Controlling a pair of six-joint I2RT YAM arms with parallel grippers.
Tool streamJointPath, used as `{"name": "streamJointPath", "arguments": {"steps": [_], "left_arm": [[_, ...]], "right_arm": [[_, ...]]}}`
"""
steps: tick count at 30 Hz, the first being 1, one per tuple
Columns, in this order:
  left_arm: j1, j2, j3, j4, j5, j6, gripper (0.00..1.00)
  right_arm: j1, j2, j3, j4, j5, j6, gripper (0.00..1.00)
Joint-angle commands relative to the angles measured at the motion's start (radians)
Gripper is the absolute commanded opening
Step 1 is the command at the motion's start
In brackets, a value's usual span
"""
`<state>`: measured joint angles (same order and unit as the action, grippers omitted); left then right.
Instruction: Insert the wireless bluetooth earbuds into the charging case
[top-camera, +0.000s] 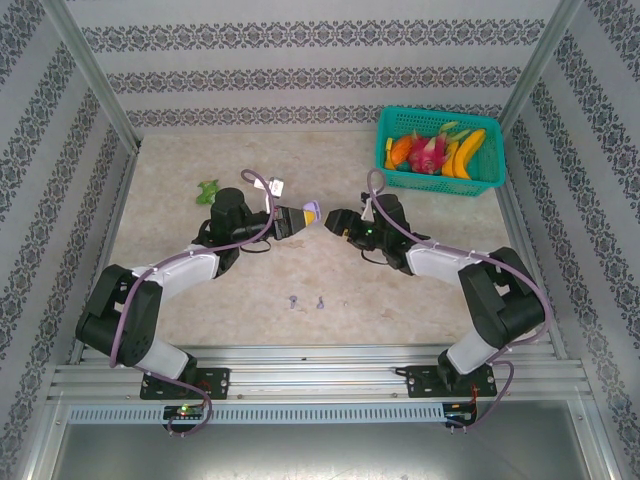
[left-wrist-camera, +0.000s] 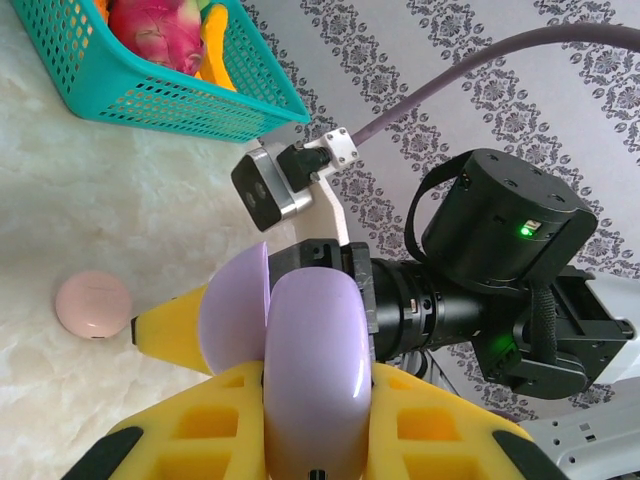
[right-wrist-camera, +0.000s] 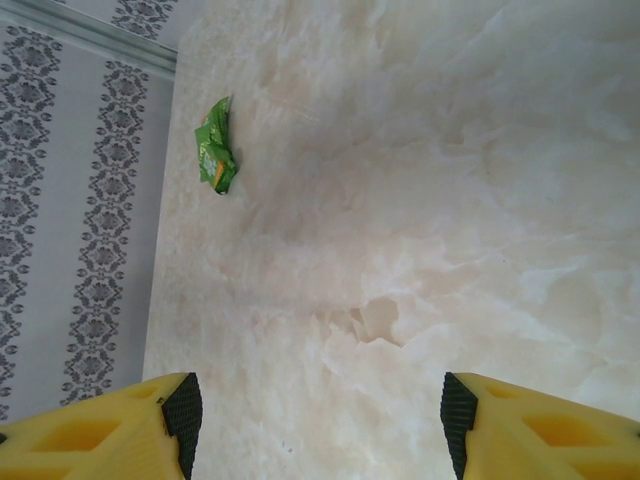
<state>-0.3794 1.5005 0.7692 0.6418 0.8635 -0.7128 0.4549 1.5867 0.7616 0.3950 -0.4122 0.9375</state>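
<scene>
Lilac charging case (left-wrist-camera: 310, 345), lid open, clamped in the left tool (top-camera: 298, 217) and presented just ahead of the right tool (right-wrist-camera: 315, 420), whose empty jaws stand apart, likely for loading the purple earbuds (top-camera: 293, 302).

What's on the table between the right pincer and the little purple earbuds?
Nothing at all. In the top view, the stretch from the right pincer down to the purple earbuds is just bare marbled table.

Just ahead of the right gripper (top-camera: 334, 220), the left gripper (top-camera: 299, 216) clamps a glossy lilac clamshell case (top-camera: 313, 210). Beneath both lies marbled tabletop (top-camera: 330, 272) with a round pink object on it; a teal plastic basket (top-camera: 441, 181) stands behind.
</scene>
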Motion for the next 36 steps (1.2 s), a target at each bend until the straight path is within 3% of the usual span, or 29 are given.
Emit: {"name": "streamJointPath", "arguments": {"steps": [1, 8, 17, 36], "left_arm": [[-0.001, -0.007, 0.009, 0.032, 0.012, 0.023, 0.0], [-0.002, 0.04, 0.02, 0.099, 0.022, -0.019, 0.0], [-0.002, 0.093, 0.043, 0.226, 0.062, -0.13, 0.0], [-0.004, 0.108, 0.06, 0.239, 0.095, -0.161, 0.0]], "right_arm": [[-0.02, -0.081, -0.033, 0.036, -0.021, 0.031, 0.66], [-0.018, -0.175, -0.026, 0.04, -0.083, 0.009, 0.58], [-0.019, -0.178, -0.016, 0.066, -0.175, -0.078, 0.45], [-0.021, -0.143, 0.028, 0.091, -0.198, -0.08, 0.4]]}}
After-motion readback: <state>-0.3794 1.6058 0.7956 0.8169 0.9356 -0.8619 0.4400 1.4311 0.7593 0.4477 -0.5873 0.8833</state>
